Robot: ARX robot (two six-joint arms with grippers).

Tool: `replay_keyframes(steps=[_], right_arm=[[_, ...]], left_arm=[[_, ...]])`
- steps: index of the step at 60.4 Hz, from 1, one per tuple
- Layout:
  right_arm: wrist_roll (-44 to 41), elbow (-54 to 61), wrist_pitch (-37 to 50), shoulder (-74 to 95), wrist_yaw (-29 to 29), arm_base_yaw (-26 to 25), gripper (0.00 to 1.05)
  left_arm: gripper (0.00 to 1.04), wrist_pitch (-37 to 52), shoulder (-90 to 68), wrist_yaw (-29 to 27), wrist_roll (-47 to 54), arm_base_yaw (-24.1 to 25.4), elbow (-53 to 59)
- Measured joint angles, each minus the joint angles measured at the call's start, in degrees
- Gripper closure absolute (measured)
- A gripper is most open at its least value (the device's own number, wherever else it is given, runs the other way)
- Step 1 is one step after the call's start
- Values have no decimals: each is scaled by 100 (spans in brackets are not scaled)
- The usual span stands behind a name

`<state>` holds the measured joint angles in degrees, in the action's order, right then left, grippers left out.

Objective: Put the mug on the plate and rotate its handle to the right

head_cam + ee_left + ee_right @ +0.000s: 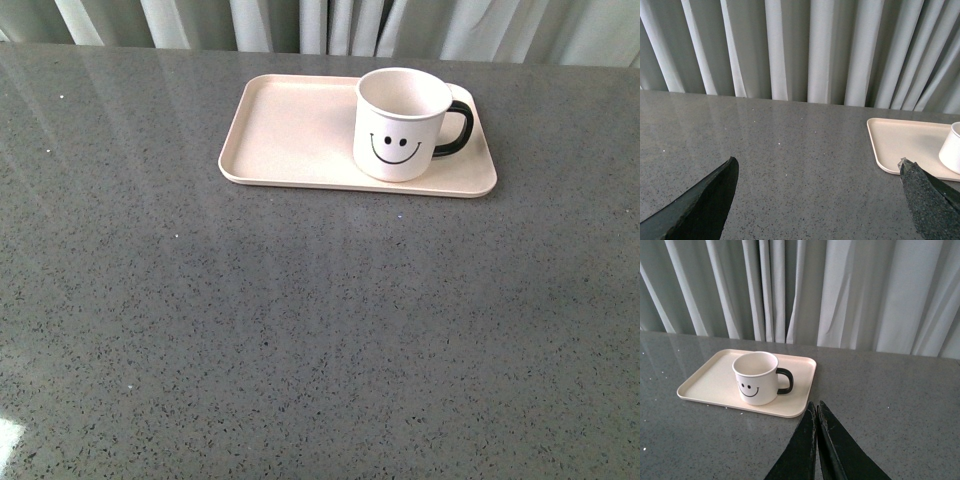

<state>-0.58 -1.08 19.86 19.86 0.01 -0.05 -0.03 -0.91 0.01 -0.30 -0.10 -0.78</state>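
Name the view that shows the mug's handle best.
The front view: the handle shows as a full black loop on the mug, pointing right. The right wrist view also shows it, smaller. The left wrist view catches only the mug's body edge.

In the left wrist view, the mug [952, 152] is cut off at the edge.

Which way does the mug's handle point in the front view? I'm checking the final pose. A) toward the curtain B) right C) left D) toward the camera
B: the mug stands upright on the plate, and its black handle sticks out to the right.
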Motion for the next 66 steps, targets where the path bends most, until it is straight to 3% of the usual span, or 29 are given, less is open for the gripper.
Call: replay_keyframes(steps=[28, 34, 47, 56, 62, 66], right_arm=[[0, 0, -1001, -1005, 0, 0, 103], [0, 0, -1899, -1740, 7, 0, 103], [-4, 0, -1971, -1945, 2, 0, 102], [-2, 0, -1971, -1954, 0, 0, 80], [-2, 0, -1971, -1954, 0, 0, 55], [-2, 0, -1971, -1954, 0, 0, 45]], left_arm=[[9, 0, 0, 0, 0, 0, 0], [9, 0, 0, -2, 0, 0, 0], [9, 2, 0, 0, 0, 0, 0], [9, 0, 0, 0, 0, 0, 0], [9, 0, 0, 0, 0, 0, 0], [9, 0, 0, 0, 0, 0, 0]])
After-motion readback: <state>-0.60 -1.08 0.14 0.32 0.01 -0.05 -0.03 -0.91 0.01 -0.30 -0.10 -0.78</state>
